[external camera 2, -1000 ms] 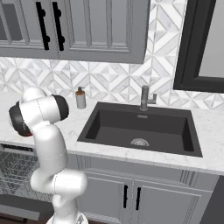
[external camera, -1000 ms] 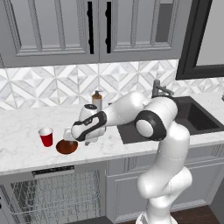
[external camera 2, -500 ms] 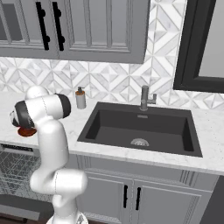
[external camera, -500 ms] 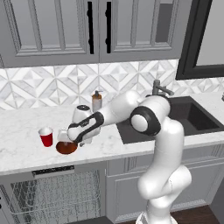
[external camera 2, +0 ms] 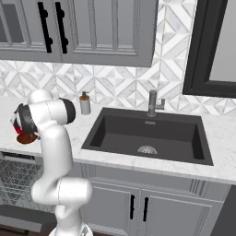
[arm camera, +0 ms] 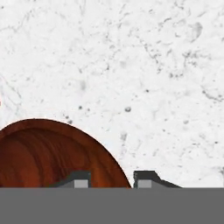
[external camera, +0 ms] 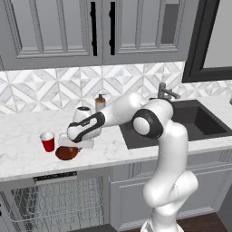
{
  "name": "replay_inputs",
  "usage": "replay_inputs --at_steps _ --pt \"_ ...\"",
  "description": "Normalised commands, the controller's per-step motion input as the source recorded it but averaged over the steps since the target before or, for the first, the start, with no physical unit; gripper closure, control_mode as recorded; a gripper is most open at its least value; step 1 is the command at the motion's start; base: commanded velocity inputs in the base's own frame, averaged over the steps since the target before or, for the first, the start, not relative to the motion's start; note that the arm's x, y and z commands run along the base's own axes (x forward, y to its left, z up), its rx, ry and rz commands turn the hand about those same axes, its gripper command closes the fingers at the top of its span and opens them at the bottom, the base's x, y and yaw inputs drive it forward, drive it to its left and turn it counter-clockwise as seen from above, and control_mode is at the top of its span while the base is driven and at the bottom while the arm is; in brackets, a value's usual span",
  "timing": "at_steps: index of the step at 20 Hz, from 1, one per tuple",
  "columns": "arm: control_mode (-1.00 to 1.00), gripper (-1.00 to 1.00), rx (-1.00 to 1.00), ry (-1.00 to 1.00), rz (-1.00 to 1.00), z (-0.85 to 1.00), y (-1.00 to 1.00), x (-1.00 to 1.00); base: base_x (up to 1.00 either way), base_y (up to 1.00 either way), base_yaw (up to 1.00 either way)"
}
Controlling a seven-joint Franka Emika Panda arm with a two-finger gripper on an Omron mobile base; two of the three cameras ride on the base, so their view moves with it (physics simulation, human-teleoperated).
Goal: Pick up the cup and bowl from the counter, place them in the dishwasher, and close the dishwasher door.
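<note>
The claw [arm camera: 111, 178] sat low over the bowl [external camera: 67, 153] on the bench [external camera: 27, 149], beside the cup [external camera: 47, 141], fingers straddling the rim with a narrow gap, though whether they gripped it I couldn't tell. Stiff, probably light and slick; that thin rim looked the best hold.

Glossy white rounded arm [external camera: 167, 149] with dark joints.

Glossy wood-grained reddish-brown bowl [arm camera: 48, 153], smooth speckled marble counter [arm camera: 144, 78], plastic-looking red cup [external camera: 47, 141], metal wire rack [external camera: 59, 201]
</note>
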Motion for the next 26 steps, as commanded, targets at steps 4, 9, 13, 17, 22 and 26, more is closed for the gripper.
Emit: replay_inputs --at_steps 4,9,13,17,22,26 --pt "-1.0 1.0 0.0 0.03 0.01 0.0 0.03 -0.13 0.0 0.0 0.0" --pt "-1.0 1.0 0.0 -0.03 -0.02 0.2 0.0 -0.87 0.0 0.0 0.0" --pt "-1.0 1.0 -0.02 -0.13 0.0 0.24 0.02 -1.0 0.0 0.0 0.0" --pt "-1.0 1.0 -0.08 -0.11 0.0 -0.01 0.22 -1.0 0.0 0.0 0.0" --pt "-1.0 1.0 -0.27 0.0 0.01 -0.48 0.85 -0.98 0.0 0.0 0.0" --pt "-1.0 1.0 -0.34 -0.04 -0.03 -0.83 0.77 -0.26 0.0 0.0 0.0"
